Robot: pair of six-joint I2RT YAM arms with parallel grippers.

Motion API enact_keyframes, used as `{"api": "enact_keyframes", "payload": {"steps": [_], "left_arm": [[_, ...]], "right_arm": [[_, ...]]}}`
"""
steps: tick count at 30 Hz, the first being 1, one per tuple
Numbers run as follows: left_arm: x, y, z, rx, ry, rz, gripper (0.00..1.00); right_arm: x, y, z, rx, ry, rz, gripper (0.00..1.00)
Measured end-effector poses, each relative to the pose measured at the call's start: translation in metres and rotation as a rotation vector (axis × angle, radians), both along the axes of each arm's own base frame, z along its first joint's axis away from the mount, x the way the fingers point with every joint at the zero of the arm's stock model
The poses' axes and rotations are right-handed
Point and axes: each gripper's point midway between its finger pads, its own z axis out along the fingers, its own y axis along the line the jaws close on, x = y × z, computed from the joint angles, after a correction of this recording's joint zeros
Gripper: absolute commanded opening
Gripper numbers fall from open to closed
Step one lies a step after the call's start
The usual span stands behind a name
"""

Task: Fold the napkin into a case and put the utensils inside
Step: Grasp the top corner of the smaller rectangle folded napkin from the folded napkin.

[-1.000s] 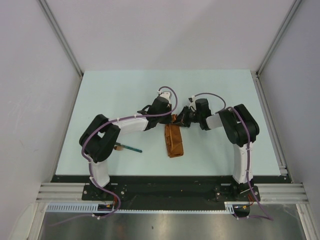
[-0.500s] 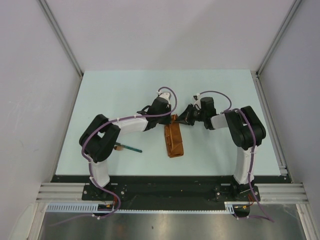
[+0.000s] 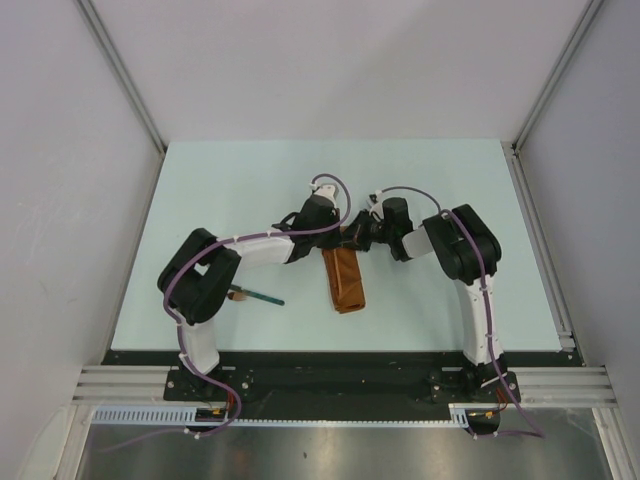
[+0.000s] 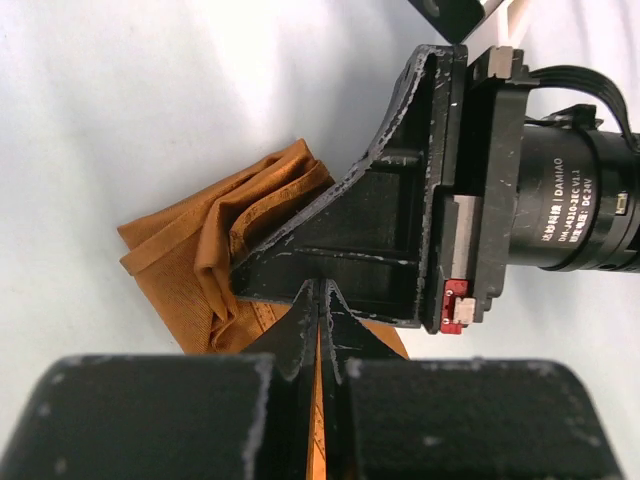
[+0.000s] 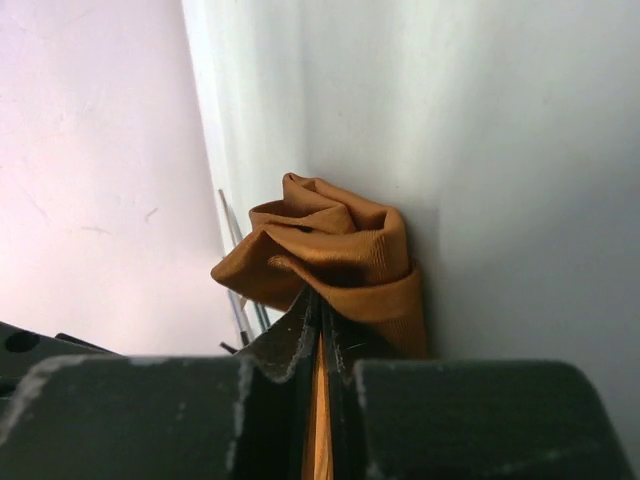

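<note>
- We see the table (image 3: 450, 200), pale mint, with everything gathered in its middle band and both arms reaching inward from the near edge.
- The left arm (image 3: 250, 248) comes in from the left and the right arm (image 3: 465, 250) from the right. Their wrists almost meet over one spot.
- The napkin (image 3: 345, 285) lies between them as a narrow layered strip. Its long axis runs far to near, with the near end leaning slightly to the right. The far end is bunched and rumpled rather than flat, and that end is the one being held.
- The left gripper (image 4: 320, 292) has its fingers pressed together on a fold of orange cloth at that far end.
- The right gripper (image 5: 320, 305) pinches the same bunched end from the opposite side, just beside the left one. From both pincers the strip's free length therefore trails toward the arm bases.
- The teal-handled utensil (image 3: 262, 297) lies well to the left of the strip, close under the left arm's elbow. Its long axis runs roughly left to right, with the right end pointing toward the napkin.
- The wooden utensil (image 3: 237, 294) shows only a small end beside it.
- We judge the left arm the nearer one for fetching the utensils, and the case's open end must be settled first.
</note>
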Motion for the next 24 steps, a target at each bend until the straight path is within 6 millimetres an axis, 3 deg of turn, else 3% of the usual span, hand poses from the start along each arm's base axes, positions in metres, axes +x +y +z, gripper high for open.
{"api": "enact_keyframes", "payload": {"steps": [9,12,13,18,24], "left_arm": [[0.002,0.007,-0.005,0.002,0.010,0.054,0.00],[-0.001,0.014,-0.005,0.030,0.015,0.062,0.09],[-0.001,0.016,-0.002,0.037,0.010,0.060,0.16],[0.000,0.029,0.017,0.051,-0.044,0.074,0.29],[0.001,0.054,0.012,0.069,-0.031,0.118,0.19]], "right_arm": [[-0.001,-0.001,-0.001,0.033,-0.003,-0.003,0.06],[-0.006,-0.007,0.002,0.019,0.000,-0.002,0.06],[-0.007,-0.009,0.004,0.017,-0.001,-0.003,0.06],[-0.006,-0.017,0.023,0.018,-0.040,-0.005,0.06],[-0.005,-0.019,0.030,0.016,-0.058,-0.004,0.07]]}}
